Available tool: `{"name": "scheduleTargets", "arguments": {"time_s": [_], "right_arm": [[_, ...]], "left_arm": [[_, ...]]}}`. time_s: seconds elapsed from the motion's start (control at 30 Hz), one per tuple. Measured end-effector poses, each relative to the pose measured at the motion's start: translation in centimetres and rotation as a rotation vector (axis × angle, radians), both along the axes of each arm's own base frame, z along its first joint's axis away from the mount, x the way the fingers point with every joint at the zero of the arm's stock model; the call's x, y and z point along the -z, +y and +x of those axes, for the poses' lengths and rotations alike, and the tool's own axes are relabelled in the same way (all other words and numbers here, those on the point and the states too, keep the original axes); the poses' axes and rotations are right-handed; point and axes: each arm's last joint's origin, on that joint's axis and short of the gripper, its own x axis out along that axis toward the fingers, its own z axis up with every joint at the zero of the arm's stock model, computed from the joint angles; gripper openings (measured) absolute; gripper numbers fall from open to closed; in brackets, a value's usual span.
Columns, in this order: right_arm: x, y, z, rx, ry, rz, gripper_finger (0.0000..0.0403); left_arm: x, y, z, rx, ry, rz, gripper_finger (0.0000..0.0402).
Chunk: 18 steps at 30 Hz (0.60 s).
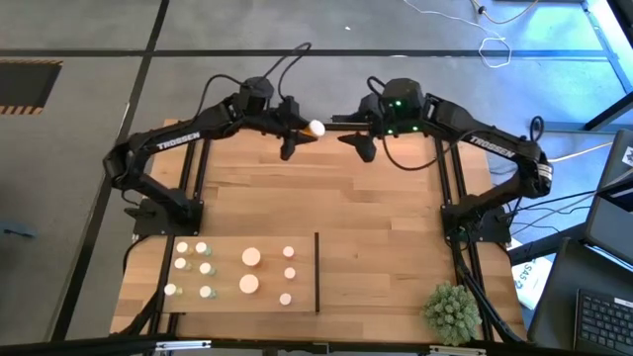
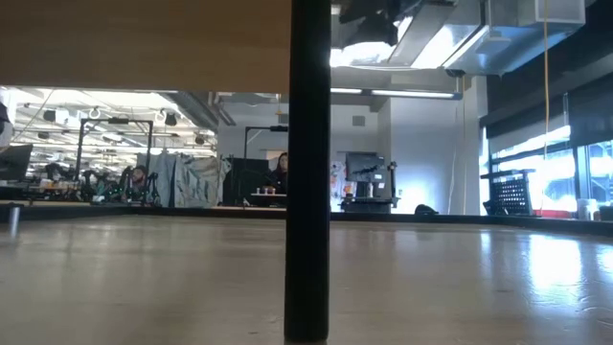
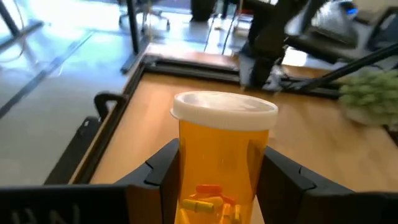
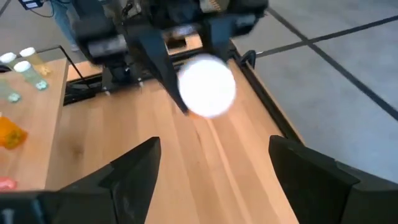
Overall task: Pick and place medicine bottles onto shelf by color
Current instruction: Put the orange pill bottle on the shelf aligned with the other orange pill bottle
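Note:
An orange medicine bottle (image 3: 221, 162) with a white cap (image 1: 316, 128) hangs over the table's far edge, with my left gripper (image 1: 307, 132) shut on it. My right gripper (image 1: 351, 140) stands just to its right, open, with nothing between its fingers (image 4: 134, 165). In the right wrist view the cap (image 4: 207, 85) faces that gripper a short way ahead of it. The shelf (image 1: 227, 297), a pale board with a thin dark divider (image 1: 316, 272), lies at the near left. Several bottles (image 1: 249, 259) stand on it left of the divider. My left gripper pinches the orange bottle's body (image 3: 186, 174) between its two fingers, below the white cap. The fingers run along the bottle, nearly level, coming from the table's left. The cap end sticks out past the fingertips toward my right gripper. The bottle is lifted clear of the table.
A spiky green plant ball (image 1: 452, 311) sits at the table's near right corner. The middle of the wooden table (image 1: 376, 218) is bare. Dark frame posts run along both side edges. In the low view the divider (image 2: 308, 172) stands as a dark post.

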Motion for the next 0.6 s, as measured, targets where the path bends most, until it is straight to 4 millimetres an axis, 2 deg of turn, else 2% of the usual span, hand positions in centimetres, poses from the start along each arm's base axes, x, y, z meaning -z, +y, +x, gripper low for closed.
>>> {"name": "scheduleTargets", "arguments": {"time_s": [0.2, 0.4, 0.6], "right_arm": [[-1.3, -0.1, -1.9, 0.056, -0.012, -0.057, 0.0302], [-1.6, -0.7, -2.5, 0.055, -0.028, -0.048, 0.0302], [-1.5, -0.6, -2.6, 0.026, -0.021, -0.027, 0.0302]], "left_arm": [[-1.6, -1.5, -2.8, 0.064, 0.040, 0.012, 0.0152], [-2.8, -3.1, -4.8, 0.300, 0.000, -0.025, 0.0152], [-1.9, -4.1, -6.1, 0.454, 0.075, -0.084, 0.0152]]}}
